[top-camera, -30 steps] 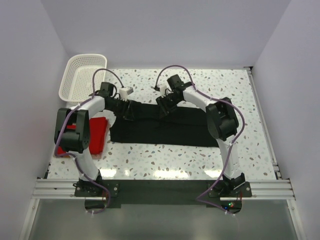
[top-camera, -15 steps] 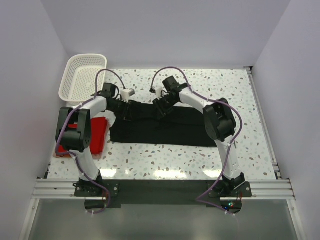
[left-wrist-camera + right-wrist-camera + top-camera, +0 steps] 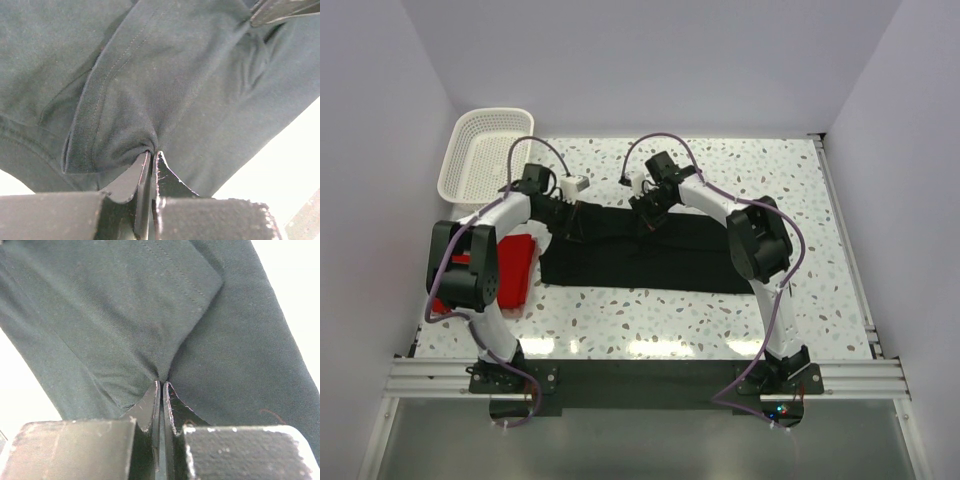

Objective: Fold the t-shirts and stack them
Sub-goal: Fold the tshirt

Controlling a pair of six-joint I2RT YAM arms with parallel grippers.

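Left hand (image 3: 572,218) and right hand (image 3: 646,212), seen from above, sit on the far edge of the plain black cloth t-shirt (image 3: 650,258). It lies mid-bench (image 3: 720,320), long axis left to right. The bright red cloth t-shirt (image 3: 516,268) lies at the left edge.

Each wrist view shows jaws clamped on a pinch of black cloth.

The shirt's body lies nearward of both hands, so folding likely means drawing that edge toward the near edge.

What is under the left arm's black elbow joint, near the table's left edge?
A red t-shirt lies flat on the table there; its right part shows. The elbow covers the rest, so its full outline cannot be seen.
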